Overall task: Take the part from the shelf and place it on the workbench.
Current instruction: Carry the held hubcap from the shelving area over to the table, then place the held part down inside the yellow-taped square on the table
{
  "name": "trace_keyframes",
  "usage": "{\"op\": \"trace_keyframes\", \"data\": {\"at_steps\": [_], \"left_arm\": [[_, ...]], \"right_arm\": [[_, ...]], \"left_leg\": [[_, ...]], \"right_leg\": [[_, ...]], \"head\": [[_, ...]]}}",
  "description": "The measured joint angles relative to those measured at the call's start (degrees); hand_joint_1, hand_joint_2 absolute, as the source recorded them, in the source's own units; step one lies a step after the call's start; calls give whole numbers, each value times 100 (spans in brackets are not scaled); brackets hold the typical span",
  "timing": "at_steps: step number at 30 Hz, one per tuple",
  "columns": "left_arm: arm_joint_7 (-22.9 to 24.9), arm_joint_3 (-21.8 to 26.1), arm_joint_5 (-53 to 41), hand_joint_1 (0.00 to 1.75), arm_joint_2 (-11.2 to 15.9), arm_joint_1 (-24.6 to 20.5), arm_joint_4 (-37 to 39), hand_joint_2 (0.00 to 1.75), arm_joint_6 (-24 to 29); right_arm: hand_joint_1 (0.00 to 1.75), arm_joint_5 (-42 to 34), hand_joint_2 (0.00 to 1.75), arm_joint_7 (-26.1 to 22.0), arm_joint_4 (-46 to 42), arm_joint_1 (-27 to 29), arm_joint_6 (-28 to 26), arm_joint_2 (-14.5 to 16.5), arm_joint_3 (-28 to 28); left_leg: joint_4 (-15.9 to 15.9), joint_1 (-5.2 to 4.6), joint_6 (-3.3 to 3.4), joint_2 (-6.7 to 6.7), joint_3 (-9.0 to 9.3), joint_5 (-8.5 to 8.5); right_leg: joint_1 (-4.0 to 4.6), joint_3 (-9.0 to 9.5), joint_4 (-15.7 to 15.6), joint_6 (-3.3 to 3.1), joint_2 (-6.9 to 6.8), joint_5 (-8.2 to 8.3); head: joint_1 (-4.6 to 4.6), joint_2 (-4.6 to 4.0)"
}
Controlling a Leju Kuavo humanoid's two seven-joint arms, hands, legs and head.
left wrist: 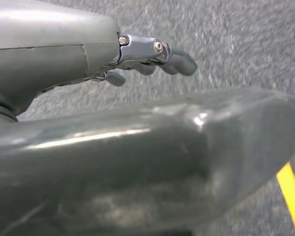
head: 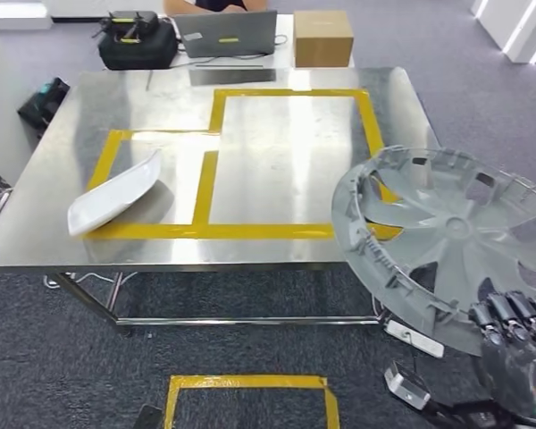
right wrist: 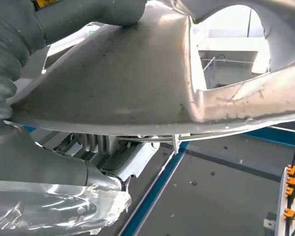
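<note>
A large grey wheel cover (head: 448,241) hangs tilted in the air at the right, its far edge over the near right corner of the steel workbench (head: 272,170). My right hand (head: 515,344) grips its near rim from below, dark fingers curled over the edge. Up close in the right wrist view the cover's (right wrist: 138,83) grey underside lies across my right hand (right wrist: 57,191). My left hand (left wrist: 153,56) hangs over grey carpet with its fingers stretched out and nothing in them.
Yellow tape (head: 211,161) marks rectangles on the bench top, and a white curved part (head: 117,192) lies in the left one. A laptop (head: 228,34), a cardboard box (head: 322,37) and a black bag (head: 136,40) stand behind the bench. A taped square (head: 252,398) marks the carpet.
</note>
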Motion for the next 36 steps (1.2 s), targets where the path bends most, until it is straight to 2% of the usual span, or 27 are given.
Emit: {"op": "trace_keyframes", "data": {"at_steps": [1,2,4,5,6,8,9,10,11,12,13,14,15,17,19,20,21,23,24,25,26,28,29,30,31,34,36], "left_arm": [[1,11,3,0,6,18,6,0,4],[1,19,5,0,21,31,5,0,9],[0,26,9,0,27,41,4,0,18],[-1,27,9,0,29,31,4,0,19],[-1,30,8,0,30,21,4,0,14],[-1,37,8,0,36,13,4,0,-37],[-1,42,8,0,38,15,4,0,-76],[-1,47,7,0,41,17,4,0,-117],[-4,50,4,0,42,19,3,0,-150],[-9,53,0,0,42,21,3,0,-173],[-16,55,-5,0,42,22,4,0,-189],[-25,56,-10,0,44,20,4,0,-198],[-32,58,-13,0,47,17,5,0,-205],[-40,61,-19,0,49,12,5,0,-214],[-42,62,-25,0,50,7,4,0,-206],[-40,63,-27,0,53,-1,4,0,-195],[-34,63,-31,0,60,-5,3,0,-185],[-11,65,-39,0,74,-1,3,0,-175],[1,66,-42,0,82,10,3,0,-175],[13,68,-44,0,89,19,3,0,-175],[23,72,-43,0,97,25,3,0,-174],[42,90,-32,0,120,18,3,0,-173],[49,97,-26,0,130,7,3,0,-171],[55,103,-21,0,137,-6,3,0,-169],[60,104,-20,0,139,-14,3,0,-167],[69,109,-19,0,139,-9,3,0,-160],[70,111,-18,0,142,-9,3,0,-158]], "right_arm": [[175,0,175,-2,4,7,0,7,1],[175,-1,175,-4,8,14,0,14,1],[175,0,175,-7,15,18,1,21,2],[175,-1,175,-8,16,12,1,22,3],[175,-2,175,-7,17,7,1,22,4],[175,-4,175,-5,19,4,1,22,5],[175,-3,175,3,24,5,1,22,4],[175,-3,175,20,33,3,1,22,-5],[175,-3,175,51,47,-3,1,22,-30],[175,-3,175,95,66,-16,1,22,-74],[175,-3,175,150,99,-39,2,22,-138],[175,-4,175,216,137,-63,3,21,-219],[175,-5,175,283,179,-85,4,21,-306],[175,-8,175,444,266,-114,4,11,-479],[175,-10,175,644,367,-126,3,-15,-612],[175,-11,175,763,435,-130,3,-36,-660],[175,-12,175,877,513,-137,3,-59,-701],[175,-13,175,1087,684,-155,3,-122,-762],[175,-13,175,1170,772,-159,3,-161,-783],[175,-13,175,1250,867,-159,3,-210,-802],[175,-12,175,1322,970,-158,3,-263,-818],[175,-11,175,1440,1184,-163,3,-393,-850],[175,-11,175,1480,1287,-168,3,-463,-869],[175,-11,175,1508,1377,-173,3,-532,-892],[175,-11,175,1525,1450,-178,3,-593,-916],[175,-11,175,1541,1594,-188,3,-725,-960],[175,-11,175,1543,1667,-200,3,-778,-973]], "left_leg": [[19,-24,110,7,-30,-87],[60,-28,231,11,-30,-79],[91,-37,349,10,6,-98],[93,-44,390,11,31,-113],[90,-56,428,12,61,-138],[90,-95,497,18,124,-206],[90,-118,523,18,168,-249],[90,-142,540,14,225,-298],[90,-166,550,4,300,-356],[88,-186,556,-6,385,-421],[79,-200,554,-13,446,-483],[77,-210,540,-22,484,-532],[70,-208,517,-22,494,-561],[26,-200,456,-9,488,-577],[30,-200,399,18,476,-620],[184,-205,369,25,387,-686],[464,-204,338,28,219,-793],[1236,-198,277,29,-292,-1017],[1509,-195,260,30,-514,-1039],[1607,-194,261,30,-661,-938],[1499,-197,281,30,-705,-725],[847,-222,363,32,-555,-160],[509,-235,407,34,-447,15],[273,-246,445,33,-370,109],[160,-251,462,31,-336,121],[108,-256,467,21,-326,131],[108,-259,485,20,-325,135]], "right_leg": [[2,-15,36,29,1,-34],[9,-26,39,56,-4,-69],[3,-54,148,69,-69,-158],[12,-157,362,64,-112,-256],[34,-332,704,47,-154,-388],[91,-816,1522,-5,-180,-623],[121,-1007,1778,-41,-179,-630],[153,-1103,1822,-87,-177,-518],[190,-1087,1631,-148,-174,-287],[229,-996,1299,-216,-170,-22],[263,-881,1013,-277,-171,175],[302,-777,775,-323,-175,298],[333,-715,654,-347,-181,304],[376,-661,541,-366,-191,206],[348,-574,374,-361,-191,110],[326,-516,294,-358,-190,84],[306,-464,237,-353,-190,63],[301,-398,208,-361,-181,27],[301,-370,209,-363,-173,5],[302,-337,209,-362,-162,-17],[303,-301,209,-358,-150,-36],[303,-229,210,-335,-134,-70],[314,-213,221,-313,-129,-87],[322,-209,224,-288,-128,-96],[332,-213,227,-286,-128,-109],[341,-206,198,-307,-138,-99],[340,-187,164,-269,-139,-71]], "head": [[-6,1],[16,2],[95,1],[124,1],[155,1],[195,1],[202,1],[207,1],[211,1],[214,1],[205,0],[191,1],[189,1],[192,2],[190,2],[177,2],[163,3],[144,3],[143,3],[143,3],[142,3],[141,3],[142,3],[149,3],[152,3],[170,3],[177,3]]}}
